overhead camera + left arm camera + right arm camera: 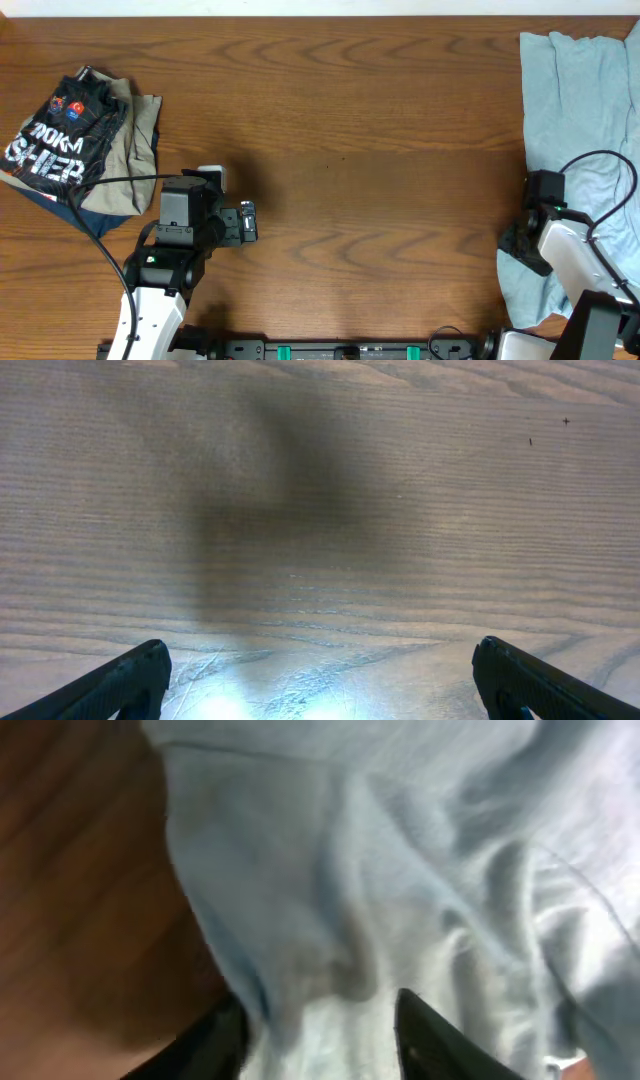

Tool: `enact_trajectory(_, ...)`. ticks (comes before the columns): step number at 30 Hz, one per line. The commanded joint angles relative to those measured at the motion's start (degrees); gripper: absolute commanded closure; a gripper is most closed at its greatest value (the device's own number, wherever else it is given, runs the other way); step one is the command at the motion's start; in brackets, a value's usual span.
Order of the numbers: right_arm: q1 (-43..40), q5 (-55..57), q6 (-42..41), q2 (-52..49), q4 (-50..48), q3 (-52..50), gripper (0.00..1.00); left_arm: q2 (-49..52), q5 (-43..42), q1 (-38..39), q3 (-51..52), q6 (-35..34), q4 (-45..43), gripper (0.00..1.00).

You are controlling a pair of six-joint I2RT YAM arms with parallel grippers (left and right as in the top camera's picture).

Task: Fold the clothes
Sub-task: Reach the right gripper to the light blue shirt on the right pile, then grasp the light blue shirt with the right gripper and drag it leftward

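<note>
Right fingers (440,1045) straddle T-shirt (400,870) fold (hidden overhead) | left fingers (110,685) wide above table (320,510)

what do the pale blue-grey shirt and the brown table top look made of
The pale blue-grey T-shirt looks like thin knit jersey, perhaps cotton or a blend: matt, soft, falling in loose wrinkles. The brown table top shows wavy wood grain with a low sheen; solid wood or printed laminate cannot be told.
</note>
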State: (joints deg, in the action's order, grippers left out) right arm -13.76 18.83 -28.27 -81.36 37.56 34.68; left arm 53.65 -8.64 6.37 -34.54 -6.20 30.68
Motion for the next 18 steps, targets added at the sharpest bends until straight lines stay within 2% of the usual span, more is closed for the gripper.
enact_trajectory(1, -1.97, 2.14, -0.44, -0.42, -0.57, -0.35, 0.67, 0.15, -0.15, -0.35, -1.49, -0.35, 0.07, 0.02)
enact_trajectory(6, -2.47, 0.94, -0.44, -0.42, -0.76, -0.61, 0.99, 0.15, -0.15, -0.35, -1.49, -0.35, 0.07, 0.02)
enact_trajectory(14, -2.47, -4.22, -0.35, -0.24, -1.05, 0.04, 0.99, 0.15, -0.15, -0.35, -1.49, -0.35, -0.15, 0.02)
enact_trajectory(18, -2.47, -5.09, 0.11, 1.55, 3.54, 6.12, 0.99, 0.15, -0.15, -0.35, -1.49, -0.35, -1.53, 0.02)
